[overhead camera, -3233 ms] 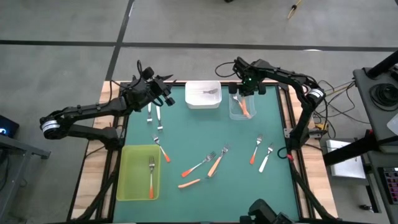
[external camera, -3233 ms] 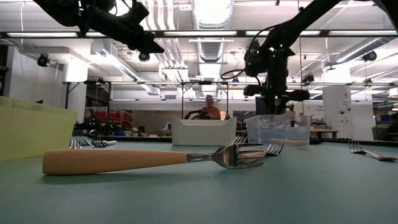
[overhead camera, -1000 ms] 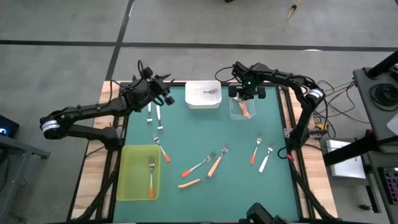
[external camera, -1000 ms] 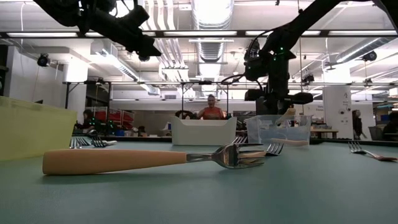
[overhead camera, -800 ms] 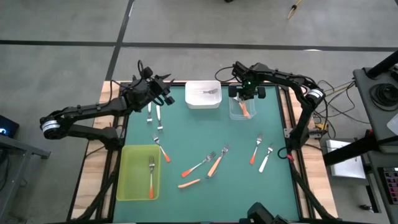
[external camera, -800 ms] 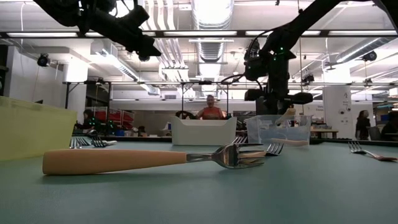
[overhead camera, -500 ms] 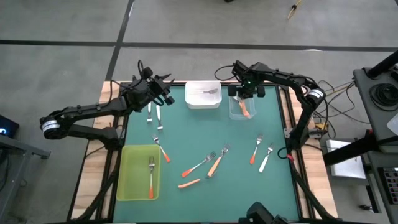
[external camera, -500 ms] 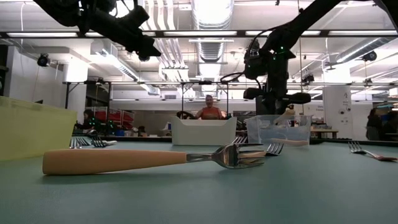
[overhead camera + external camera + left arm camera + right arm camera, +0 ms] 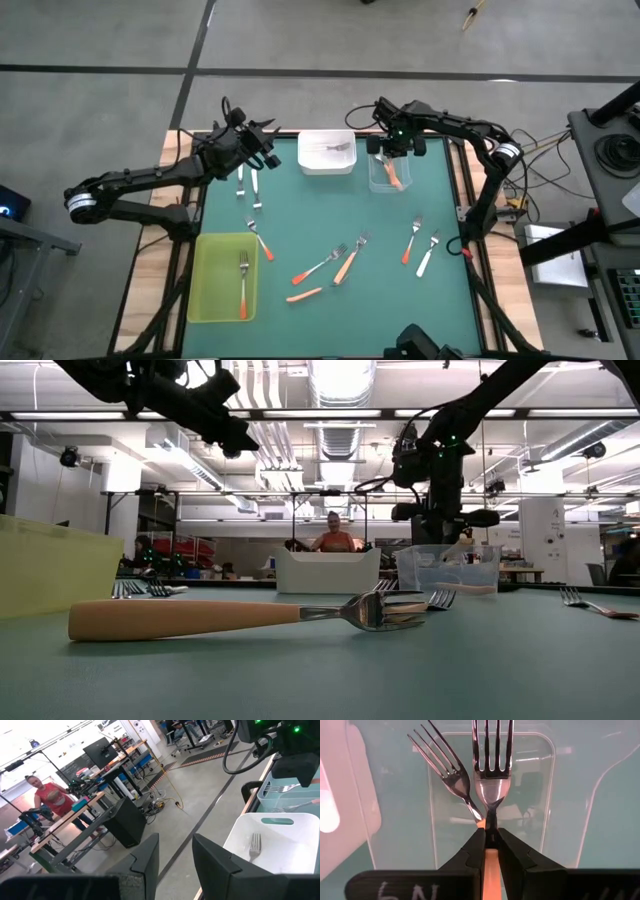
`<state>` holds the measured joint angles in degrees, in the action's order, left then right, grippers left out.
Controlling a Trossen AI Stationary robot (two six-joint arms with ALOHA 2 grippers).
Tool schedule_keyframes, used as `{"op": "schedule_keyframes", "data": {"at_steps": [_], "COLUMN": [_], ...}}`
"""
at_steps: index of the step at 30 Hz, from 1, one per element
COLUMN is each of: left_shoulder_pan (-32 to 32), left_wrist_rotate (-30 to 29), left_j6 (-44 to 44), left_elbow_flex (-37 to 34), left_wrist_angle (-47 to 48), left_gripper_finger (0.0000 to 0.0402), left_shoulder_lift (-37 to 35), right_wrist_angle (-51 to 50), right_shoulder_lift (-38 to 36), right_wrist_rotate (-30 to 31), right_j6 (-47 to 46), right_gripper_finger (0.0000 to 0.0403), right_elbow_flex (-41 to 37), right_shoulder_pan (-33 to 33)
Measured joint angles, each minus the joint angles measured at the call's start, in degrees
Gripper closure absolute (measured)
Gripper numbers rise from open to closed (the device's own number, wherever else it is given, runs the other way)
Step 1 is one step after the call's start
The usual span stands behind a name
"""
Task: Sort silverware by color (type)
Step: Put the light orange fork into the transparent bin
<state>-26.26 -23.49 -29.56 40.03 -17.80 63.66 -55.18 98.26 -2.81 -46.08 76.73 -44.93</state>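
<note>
- 2 arms are over the far end of the green table (image 9: 330, 215). Your right gripper (image 9: 490, 837) hangs directly above the clear tray (image 9: 388, 172) and pinches a light orange fork (image 9: 491, 795) by the neck, tines pointing away from the wrist.
- 1 more fork (image 9: 447, 772) already lies in that clear tray under the held one.
- Your left gripper (image 9: 262, 142) hovers off the table near the far left corner, beside the white tray (image 9: 326, 153), fingers (image 9: 212, 862) partly apart and empty.
- The white tray has 1 fork (image 9: 255, 845) in it.
- The yellow-green tray (image 9: 222, 276) at the near left holds 1 red-orange fork (image 9: 243, 285).
- 2 white-handled forks (image 9: 248, 185) lie just below the left gripper, and 1 red-orange fork (image 9: 260, 241) sits beside the yellow-green tray.
- Mid-table you have a loose cluster of 3 forks (image 9: 330, 268); 2 more forks (image 9: 420, 245) lie near the right edge.
- A person (image 9: 333, 535) shows in the room behind.
</note>
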Motion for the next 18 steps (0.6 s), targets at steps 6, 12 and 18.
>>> {"op": "schedule_keyframes", "data": {"at_steps": [6, 12, 18], "left_shoulder_pan": [0.0, 0.0, 0.0], "left_wrist_rotate": [0.0, 0.0, 0.0], "left_j6": [0.0, 0.0, 0.0], "left_elbow_flex": [0.0, 0.0, 0.0], "left_wrist_angle": [0.0, 0.0, 0.3], "left_gripper_finger": [0.0302, 0.0302, 0.0302], "left_shoulder_lift": [0.0, 0.0, 0.0], "right_wrist_angle": [-0.2, -0.3, -1.9], "right_shoulder_lift": [0.0, 0.0, -0.2], "right_wrist_rotate": [0.0, -0.1, -0.3], "right_j6": [-0.4, -0.2, 0.2], "right_gripper_finger": [0.0375, 0.0375, 0.0375], "right_elbow_flex": [0.0, 0.0, 0.5], "right_shoulder_pan": [0.0, 0.0, 0.0]}}
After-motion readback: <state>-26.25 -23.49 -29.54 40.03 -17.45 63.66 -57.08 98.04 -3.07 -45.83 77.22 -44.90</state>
